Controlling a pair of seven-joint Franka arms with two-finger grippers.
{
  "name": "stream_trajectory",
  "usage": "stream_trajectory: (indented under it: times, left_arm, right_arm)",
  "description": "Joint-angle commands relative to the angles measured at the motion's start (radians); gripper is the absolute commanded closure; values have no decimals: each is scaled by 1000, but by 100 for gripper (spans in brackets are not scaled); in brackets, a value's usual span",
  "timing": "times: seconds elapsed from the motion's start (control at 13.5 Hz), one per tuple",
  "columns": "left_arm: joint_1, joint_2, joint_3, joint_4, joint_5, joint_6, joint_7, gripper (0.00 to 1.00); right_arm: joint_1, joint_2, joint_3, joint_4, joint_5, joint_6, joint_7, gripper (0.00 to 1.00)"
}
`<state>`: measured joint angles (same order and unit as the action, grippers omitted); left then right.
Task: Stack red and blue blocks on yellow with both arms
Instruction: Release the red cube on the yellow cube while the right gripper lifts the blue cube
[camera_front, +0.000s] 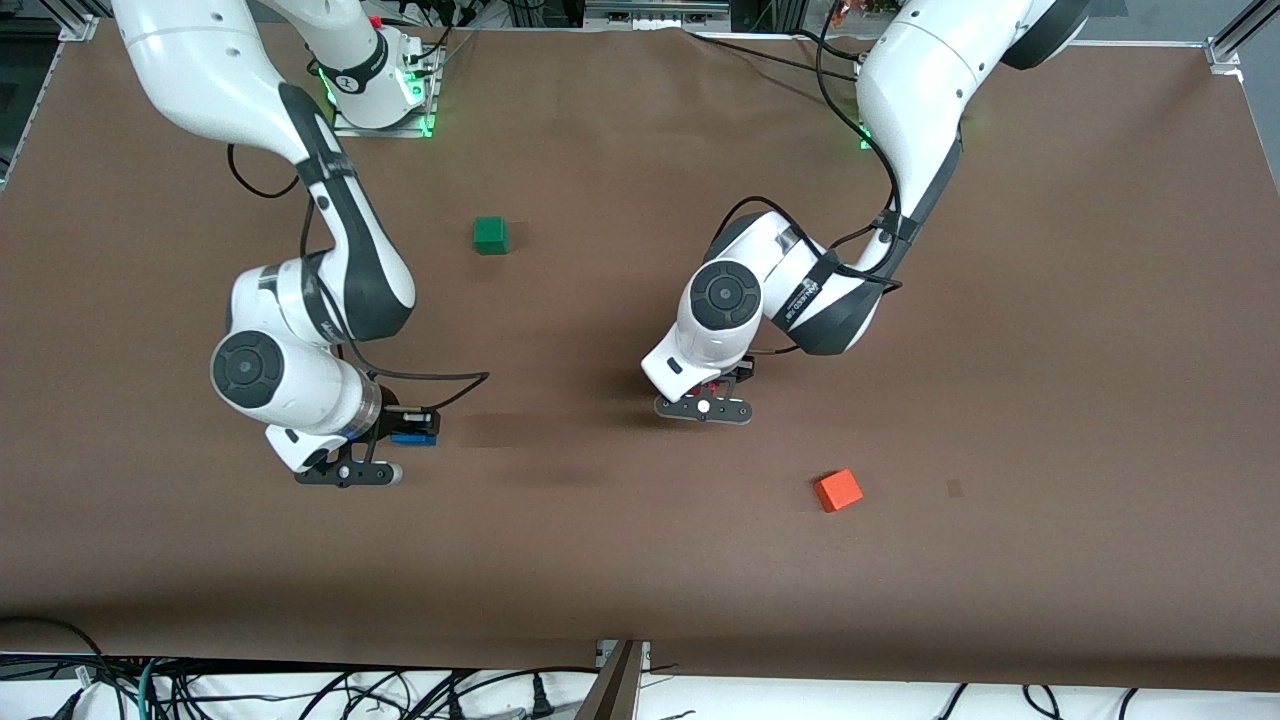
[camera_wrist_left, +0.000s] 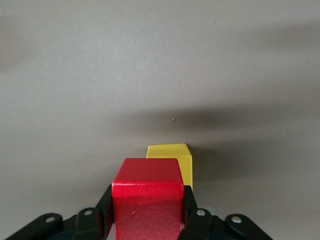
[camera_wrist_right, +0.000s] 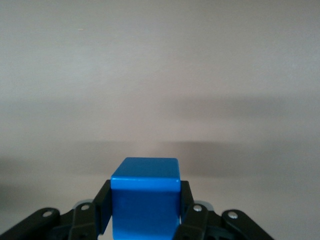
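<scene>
Left gripper (camera_wrist_left: 146, 220) pinches glossy red cube (camera_wrist_left: 146, 197) over bright-yellow cube (camera_wrist_left: 172, 161), right gripper (camera_wrist_right: 145, 215) pinches royal-blue cube (camera_wrist_right: 145, 202); off-centre release likely topples red.

The small red cube (camera_wrist_left: 147, 197) looks faintly glossy; the blue cube (camera_wrist_right: 145, 200) too; the brown desk (camera_front: 1050, 350) dull, cloth-like.

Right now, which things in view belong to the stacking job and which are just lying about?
In the job:
- red block, held in the left tool, over the yellow block
- yellow block, on the table
- blue block, held in the right tool

Lying about:
- green cube, toward the robots' bases
- orange cube, nearer the front camera
</scene>
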<state>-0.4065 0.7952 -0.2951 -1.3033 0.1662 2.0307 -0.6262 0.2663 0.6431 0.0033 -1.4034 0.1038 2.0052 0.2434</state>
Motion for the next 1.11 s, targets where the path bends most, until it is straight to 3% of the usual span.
stream_trajectory:
  times: [0.0,0.3,0.67,0.74,0.82,1.04]
  left_arm:
    - [-26,21,14,36,33,23,-9,100]
    - [-113,39,76,32,70,26,-20,100]
    - [-115,45,77,22,72,40,-23,100]
    - [-115,48,77,24,72,40,-23,93]
    - [-106,47,79,28,70,40,-14,1]
    - [-45,27,79,87,58,19,-9,0]
  right_arm:
    - [11,0,1,92,37,-124,39,53]
    - [16,-2,0,123,36,-168,48,53]
    - [24,-2,0,123,33,-168,51,53]
    - [25,-2,0,123,34,-168,53,53]
    - [25,0,0,123,34,-168,53,53]
    - [30,-2,0,123,33,-168,57,53]
